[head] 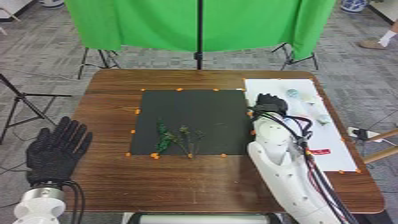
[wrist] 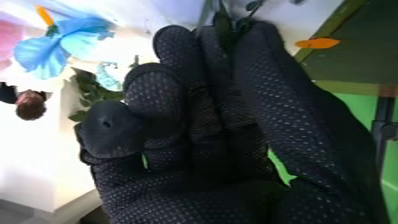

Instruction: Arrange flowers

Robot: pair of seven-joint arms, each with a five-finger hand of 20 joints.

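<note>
Greenery (head: 163, 137) and some thinner sprigs (head: 186, 135) lie side by side, roughly upright in the frame, on the lower left part of the black mat (head: 191, 110), near the centre of the worktop (head: 195, 185) in the head view. That looks like the modest start of an arrangement; the rest of the mat has nothing laid on it. Pale blooms (head: 322, 118) lie on the white board (head: 342, 150) at the right of the frame, and the right wrist view shows a blue flower (wrist: 55, 42) too, so the coloured part of the job seems to be what is left. At the upper right of the head view, the right hand (head: 270, 103) is over the board's left side. Its thumb and a finger are pressed together with a dark leafy stem (wrist: 226, 30) between their ends, as far as the crowded view lets me judge. Next, presumably, the stem should go down beside the others without its leaves being crushed or snagged. The left hand (head: 59, 150) is at the left of the frame, its fingers straight and spread, holding nothing
</note>
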